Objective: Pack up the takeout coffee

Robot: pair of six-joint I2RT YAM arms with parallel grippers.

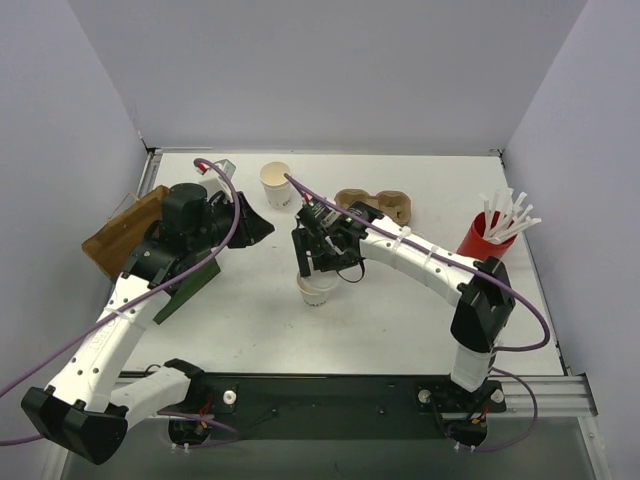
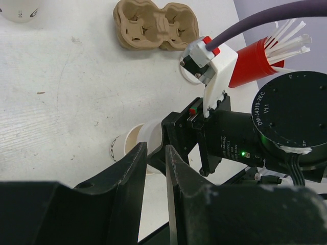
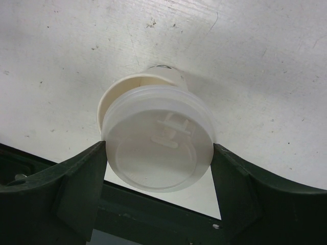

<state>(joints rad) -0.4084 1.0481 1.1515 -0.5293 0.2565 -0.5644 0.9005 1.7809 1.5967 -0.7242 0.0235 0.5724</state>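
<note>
The white paper cup [image 1: 317, 292] stands upright near the middle of the tabletop [image 1: 400, 330], slightly toward the near edge. The right gripper [image 1: 318, 268] hangs directly over it, its two fingers [image 3: 84, 178] pressed against opposite sides of the round white lid [image 3: 158, 148], which it holds flat just above the cup's mouth. In the right wrist view the lid sits a little off-centre, so a crescent of the beige rim shows at one side; whether the lid touches the rim cannot be told. The left gripper [image 2: 156, 153] is over the left half of the tabletop, pointing toward the cup, its jaws narrowly parted with nothing between them. A second paper cup [image 1: 276, 185] stands by the far edge, the brown cardboard carrier [image 1: 376, 205] lies to its right, a red cup of white straws [image 1: 480, 240] stands near the right edge, and a brown paper bag [image 1: 120, 235] lies at the left edge
</note>
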